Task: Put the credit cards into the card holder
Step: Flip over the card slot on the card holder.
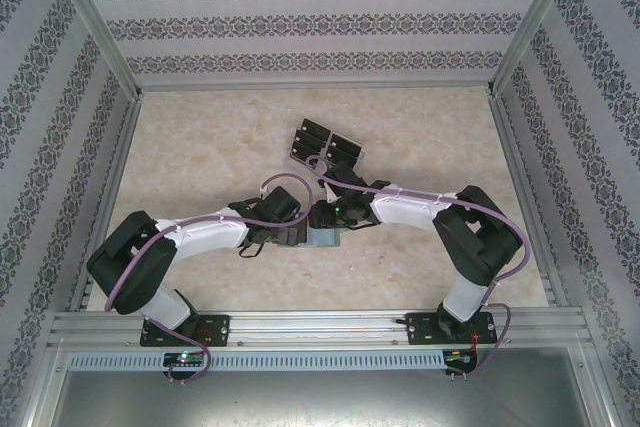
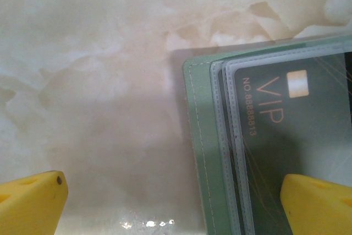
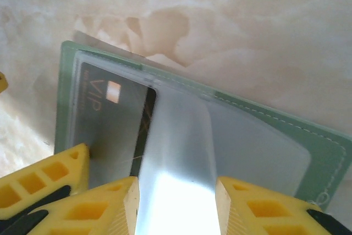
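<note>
Left claw (image 2: pixel 173 185) wide open, one finger (image 2: pixel 316 205) over the wallet (image 2: pixel 195 136). Right claw (image 3: pixel 176 182) half-spread astride a raised clear sleeve (image 3: pixel 181 130); grip unclear. Card (image 3: pixel 110 116) pocketed just left. Risk: sleeve slips flat, or the wallet skids.

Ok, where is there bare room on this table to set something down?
Bare table: far-left, between the left rail and the credit cards; right side, between those cards and the right rail. Crowded mid-table, where the left claw and right claw meet over the card holder.
</note>
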### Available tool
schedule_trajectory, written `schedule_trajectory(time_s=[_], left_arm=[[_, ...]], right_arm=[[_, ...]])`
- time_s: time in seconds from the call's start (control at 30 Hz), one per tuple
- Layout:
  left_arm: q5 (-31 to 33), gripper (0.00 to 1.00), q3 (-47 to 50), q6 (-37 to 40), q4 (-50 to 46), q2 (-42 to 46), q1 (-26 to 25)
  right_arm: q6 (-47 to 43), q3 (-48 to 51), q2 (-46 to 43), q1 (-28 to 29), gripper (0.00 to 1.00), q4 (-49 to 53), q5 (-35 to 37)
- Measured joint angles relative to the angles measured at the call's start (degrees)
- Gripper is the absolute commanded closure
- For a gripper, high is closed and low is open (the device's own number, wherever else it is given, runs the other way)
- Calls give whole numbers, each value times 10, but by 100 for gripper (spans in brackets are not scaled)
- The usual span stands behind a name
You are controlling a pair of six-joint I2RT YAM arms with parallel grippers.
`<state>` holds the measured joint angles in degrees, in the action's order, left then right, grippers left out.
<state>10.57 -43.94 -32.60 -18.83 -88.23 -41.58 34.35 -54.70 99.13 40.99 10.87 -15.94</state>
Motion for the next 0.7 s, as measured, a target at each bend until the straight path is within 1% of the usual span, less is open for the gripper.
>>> schedule_trajectory(time_s=[0.17,0.4,0.6,0.67,0.7], left_arm=[[0,0,0,0,0,0,0],[0,0,0,0,0,0,0],[0,0,0,0,0,0,0],[0,0,0,0,0,0,0],[0,0,0,0,0,0,0]], right_arm=[[0,5,3,-4,59,0,0],[0,5,15,-4,66,-8,0],[-2,5,15,-4,78,-9,0],[-3,4,15,-4,85,-9,0],[-3,4,15,-4,91,-9,-1]])
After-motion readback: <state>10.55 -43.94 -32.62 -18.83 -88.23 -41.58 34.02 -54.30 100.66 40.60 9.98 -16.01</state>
